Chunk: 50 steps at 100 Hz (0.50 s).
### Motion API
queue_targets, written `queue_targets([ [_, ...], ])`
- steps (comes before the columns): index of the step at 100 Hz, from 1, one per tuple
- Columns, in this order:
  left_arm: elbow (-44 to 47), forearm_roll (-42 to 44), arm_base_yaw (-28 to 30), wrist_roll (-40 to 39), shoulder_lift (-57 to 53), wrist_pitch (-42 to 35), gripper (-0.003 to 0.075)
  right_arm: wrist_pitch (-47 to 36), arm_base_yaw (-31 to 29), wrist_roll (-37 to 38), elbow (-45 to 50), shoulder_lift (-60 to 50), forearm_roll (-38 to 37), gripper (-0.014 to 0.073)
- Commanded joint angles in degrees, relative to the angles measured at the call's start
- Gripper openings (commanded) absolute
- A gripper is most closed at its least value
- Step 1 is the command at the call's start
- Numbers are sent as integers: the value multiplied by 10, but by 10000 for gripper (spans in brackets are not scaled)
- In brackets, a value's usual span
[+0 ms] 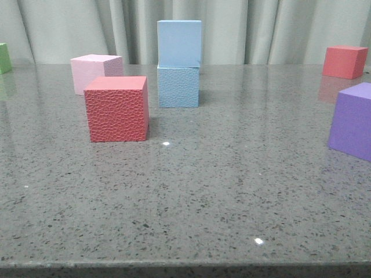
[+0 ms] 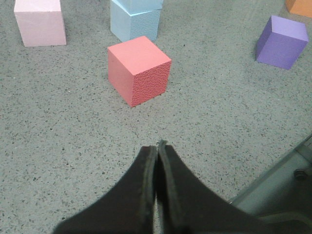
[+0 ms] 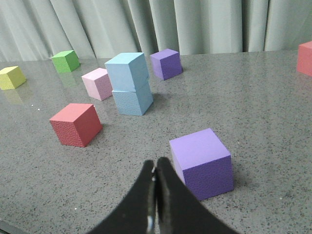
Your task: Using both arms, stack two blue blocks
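Observation:
The smoother blue block (image 1: 179, 43) sits on top of the pebbled blue block (image 1: 178, 87) at the middle back of the table. The stack also shows in the right wrist view, smooth block (image 3: 127, 71) over pebbled block (image 3: 132, 101), and partly in the left wrist view (image 2: 135, 22). No gripper appears in the front view. My left gripper (image 2: 157, 148) is shut and empty, well short of the red cube (image 2: 139, 69). My right gripper (image 3: 156, 168) is shut and empty, beside a purple cube (image 3: 202, 162).
A red pebbled cube (image 1: 117, 108) stands front-left of the stack, a pink cube (image 1: 95, 72) behind it. A purple cube (image 1: 353, 120) and a red cube (image 1: 344, 61) are at the right. A green cube (image 3: 66, 61), a yellow cube (image 3: 11, 77) and a second purple cube (image 3: 166, 63) lie further back.

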Motion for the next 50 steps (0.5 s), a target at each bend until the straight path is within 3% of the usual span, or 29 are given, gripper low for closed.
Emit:
queue_targets([
  [1,-14,12,-5,-5,3,-41,-19,-46,-2,-8,-12,-8,-10,-113],
  [33,-14,14,-5,-5,3,-40,-19,-46,-2,-8,-12,-8,-10,-113],
  [50,-14,88,-4,-5,-4,-39,-19,-46,-2,-8,-12,-8,-10,-113],
])
